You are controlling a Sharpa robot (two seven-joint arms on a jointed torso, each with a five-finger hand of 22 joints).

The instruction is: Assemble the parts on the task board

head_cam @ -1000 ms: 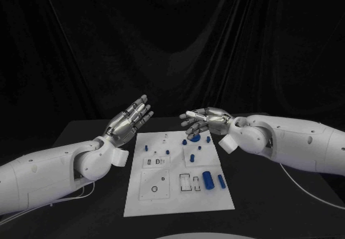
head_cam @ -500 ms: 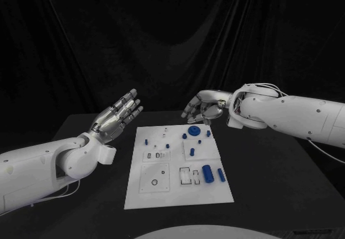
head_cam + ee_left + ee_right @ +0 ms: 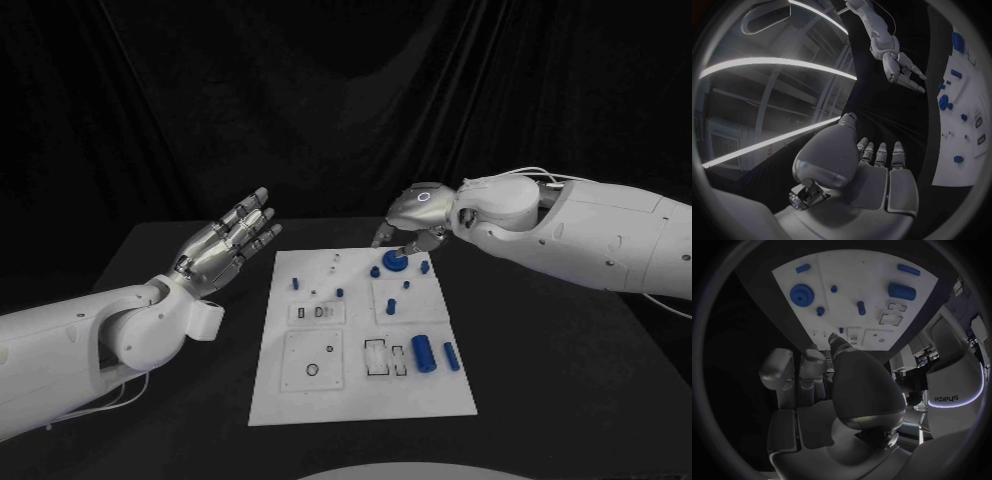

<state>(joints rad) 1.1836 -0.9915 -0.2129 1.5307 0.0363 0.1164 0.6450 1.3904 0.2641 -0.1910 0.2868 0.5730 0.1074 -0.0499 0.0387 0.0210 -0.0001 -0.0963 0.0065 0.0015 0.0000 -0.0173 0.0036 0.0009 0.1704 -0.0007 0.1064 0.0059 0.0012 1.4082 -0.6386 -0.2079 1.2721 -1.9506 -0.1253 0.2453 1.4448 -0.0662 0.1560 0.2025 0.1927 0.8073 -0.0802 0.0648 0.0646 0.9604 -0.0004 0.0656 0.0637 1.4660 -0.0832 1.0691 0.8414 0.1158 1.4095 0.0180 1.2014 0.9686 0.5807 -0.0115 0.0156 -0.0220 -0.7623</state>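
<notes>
The white task board [image 3: 361, 398] lies in the middle of the black table. On it are a blue gear [image 3: 391, 263] at the far edge, a thick blue cylinder [image 3: 423, 350], a slim blue bar [image 3: 451, 356] and several small blue pegs [image 3: 339, 292]. My right hand [image 3: 411, 225] hovers over the board's far edge, fingers pointing down just above the gear and holding nothing. In the right wrist view its fingers [image 3: 807, 365] are apart over the board [image 3: 873, 337], with the gear [image 3: 801, 294] and cylinder [image 3: 901, 291] beyond. My left hand [image 3: 224, 245] is raised left of the board, flat and open.
Black table surface [image 3: 577, 380] surrounds the board, with a dark curtain behind. The left wrist view shows my left palm [image 3: 879, 175], the right hand [image 3: 901, 70] across from it, and the board [image 3: 967, 150] with the gear [image 3: 944, 103].
My right arm has lowered and turned at the wrist, so the hand now points down over the gear. My left hand has drifted a little left, away from the board, still open.
</notes>
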